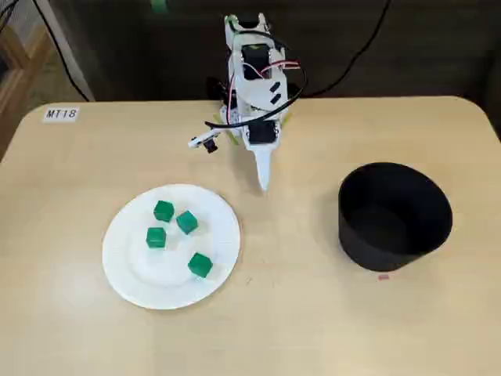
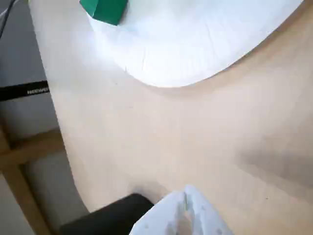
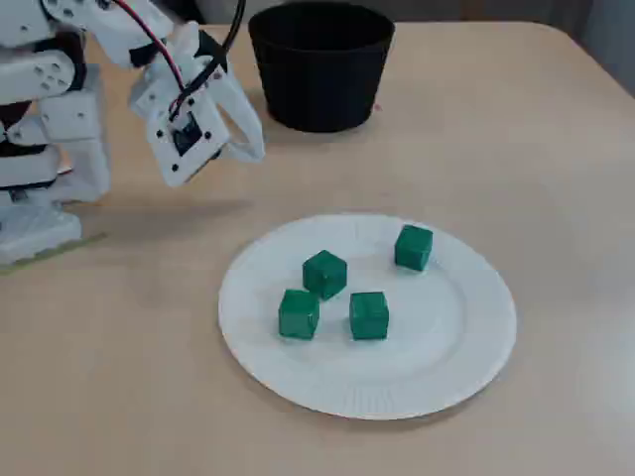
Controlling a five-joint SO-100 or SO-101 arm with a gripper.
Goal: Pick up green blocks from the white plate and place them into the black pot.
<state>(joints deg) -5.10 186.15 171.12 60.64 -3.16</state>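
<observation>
Entry: I am working over a pale wooden table (image 1: pixel 313 329), with both stations laid out inside the arm's reach. The arm (image 1: pixel 254 86) is sitting at the far edge in a fixed view, roughly between the 2 stations, so I am judging neither swing long.

The white plate (image 1: pixel 141 270) is lying at the left of that view. The black pot (image 1: pixel 391 251) is standing well apart at the right and looking empty (its interior is dark).

The claw (image 1: pixel 263 178) is pointing down at bare table between them. Its tips are meeting in the wrist view (image 2: pixel 185 205), so it is closed and gripping nothing.

All 4 green blocks (image 1: pixel 186 222) are resting on the plate, 3 bunched and 1 (image 1: pixel 200 265) apart; I cannot tell whether any are touching. I am counting 0 delivered, and I am favouring the lone block first, since it is offering finger room.
</observation>
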